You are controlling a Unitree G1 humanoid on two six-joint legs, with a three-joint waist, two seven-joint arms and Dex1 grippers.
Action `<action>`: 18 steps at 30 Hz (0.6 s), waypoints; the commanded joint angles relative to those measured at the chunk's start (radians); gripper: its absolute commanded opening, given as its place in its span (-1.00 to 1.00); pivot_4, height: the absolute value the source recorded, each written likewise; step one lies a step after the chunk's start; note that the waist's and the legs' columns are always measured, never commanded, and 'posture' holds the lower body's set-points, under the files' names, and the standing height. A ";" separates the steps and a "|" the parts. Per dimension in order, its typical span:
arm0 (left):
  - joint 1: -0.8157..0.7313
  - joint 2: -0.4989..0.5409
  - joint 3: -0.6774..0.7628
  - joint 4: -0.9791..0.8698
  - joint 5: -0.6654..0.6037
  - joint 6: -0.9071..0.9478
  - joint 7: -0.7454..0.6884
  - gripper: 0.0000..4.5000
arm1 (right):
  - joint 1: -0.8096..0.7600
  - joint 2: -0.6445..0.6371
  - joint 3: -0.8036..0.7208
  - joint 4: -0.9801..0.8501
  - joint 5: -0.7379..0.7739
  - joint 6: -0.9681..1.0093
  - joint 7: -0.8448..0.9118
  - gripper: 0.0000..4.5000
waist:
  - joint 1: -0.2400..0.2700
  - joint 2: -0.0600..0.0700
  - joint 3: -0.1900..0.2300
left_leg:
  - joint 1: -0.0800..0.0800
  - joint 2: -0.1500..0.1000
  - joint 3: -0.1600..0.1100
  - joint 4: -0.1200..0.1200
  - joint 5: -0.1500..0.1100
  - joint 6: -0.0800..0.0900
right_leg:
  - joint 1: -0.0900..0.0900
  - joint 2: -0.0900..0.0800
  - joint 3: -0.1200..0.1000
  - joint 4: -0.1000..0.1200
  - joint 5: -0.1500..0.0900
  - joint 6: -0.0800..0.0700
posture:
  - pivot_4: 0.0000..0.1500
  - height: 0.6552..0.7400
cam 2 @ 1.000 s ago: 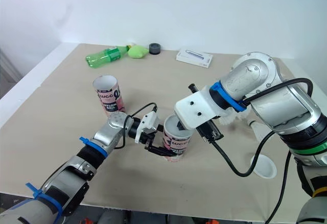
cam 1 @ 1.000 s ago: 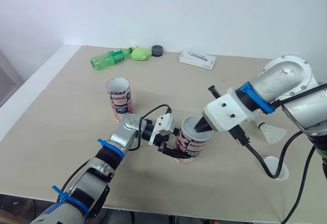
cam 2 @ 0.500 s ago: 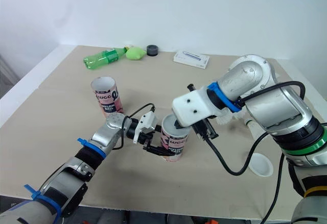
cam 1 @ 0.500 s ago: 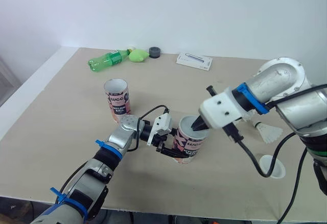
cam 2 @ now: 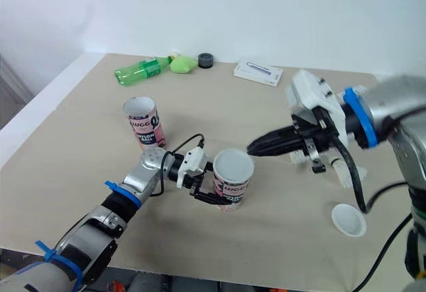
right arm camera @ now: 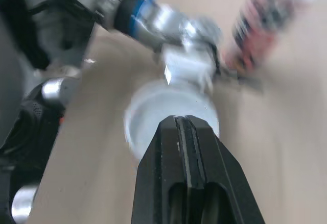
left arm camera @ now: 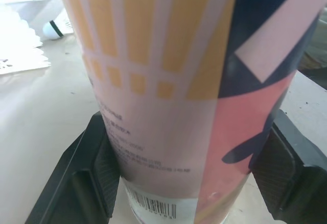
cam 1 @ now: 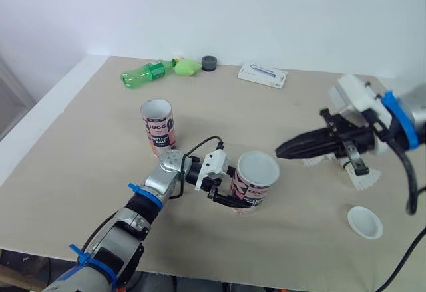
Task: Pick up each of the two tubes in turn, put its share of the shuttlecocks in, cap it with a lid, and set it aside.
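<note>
The left jaws are clenched on the near shuttlecock tube (cam 1: 255, 184). They grasp it low on its side, and it stands upright on the table (cam 1: 80, 152). In the left wrist view the tube's pink, orange and navy label sits between the two black pads (left arm camera: 94, 175), which press on opposite sides of it just above the barcode. The tube's top shows as a pale white disc inside a rim. Whether that is a lid seated on it I cannot tell.

The right jaws are clenched on nothing. Their black fingers (right arm camera: 184, 183) lie pressed together into one wedge. They hang in the air beside the held tube's mouth, apart from it, with the tips pointing toward it from the side away from the left jaws.

A white shuttlecock (cam 1: 363, 176) lies on the table below the right wrist, behind the right jaws' tips. A loose white lid (cam 1: 365, 221) lies open side up, nearer the table's front edge than the right jaws and well apart from the held tube.

The second tube (cam 1: 157, 127) stands upright and open-topped beyond the left jaws, well apart from them. Far past both jaws, along the back of the table, are a green plastic bottle (cam 1: 148, 76) on its side, a small green soft object (cam 1: 187, 68), a dark round cap (cam 1: 210, 62) and a flat white box (cam 1: 262, 74).
</note>
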 commanded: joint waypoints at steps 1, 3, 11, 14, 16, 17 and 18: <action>-0.002 0.028 0.001 0.048 0.062 0.008 0.028 0.71 | 0.157 -0.035 -0.153 -0.042 -0.007 -0.004 -0.062 -1.00 | -0.002 0.003 0.002 | 0.000 0.000 0.000 0.000 0.000 0.001 | -0.001 0.000 0.001 0.000 0.000 0.001 | 1.00 0.75; -0.011 0.036 0.000 0.049 0.053 0.032 -0.010 0.97 | 0.252 -0.045 -0.190 -0.039 -0.030 -0.028 -0.076 -1.00 | -0.008 0.010 0.012 | 0.000 -0.002 0.001 0.000 0.001 0.002 | -0.002 0.000 0.003 0.000 0.002 0.002 | 1.00 0.75; -0.007 0.054 0.014 0.012 0.047 0.057 -0.052 0.97 | 0.397 -0.037 -0.283 -0.031 -0.004 -0.035 -0.128 -1.00 | -0.007 0.012 0.019 | -0.008 -0.004 -0.002 -0.003 0.001 0.004 | -0.009 0.002 0.005 0.001 0.004 0.006 | 1.00 0.75; 0.011 0.092 0.026 -0.044 0.042 0.088 -0.058 0.97 | 0.474 -0.028 -0.322 -0.060 0.007 -0.029 -0.135 -1.00 | -0.007 0.012 0.020 | -0.010 -0.005 -0.003 -0.003 -0.001 0.006 | -0.009 0.002 0.004 0.001 0.003 0.004 | 1.00 0.75; 0.032 0.124 0.031 -0.097 0.039 0.105 -0.061 1.00 | 0.518 -0.017 -0.341 -0.084 0.023 -0.022 -0.144 -0.71 | -0.008 0.011 0.021 | -0.010 -0.005 -0.003 -0.003 -0.001 0.006 | -0.009 0.002 0.004 0.001 0.003 0.004 | 1.00 0.75; 0.047 0.143 0.034 -0.132 0.031 0.122 -0.064 1.00 | 0.548 -0.012 -0.350 -0.097 0.028 -0.024 -0.142 -0.56 | -0.008 0.012 0.021 | -0.010 -0.005 -0.003 -0.003 -0.001 0.006 | -0.009 0.002 0.004 0.001 0.003 0.004 | 1.00 0.75; 0.062 0.161 0.038 -0.168 0.023 0.135 -0.066 1.00 | 0.577 -0.007 -0.356 -0.108 0.026 -0.026 -0.145 -0.38 | -0.008 0.012 0.022 | -0.010 -0.005 -0.004 -0.003 -0.001 0.006 | -0.009 0.002 0.004 0.001 0.003 0.004 | 1.00 0.75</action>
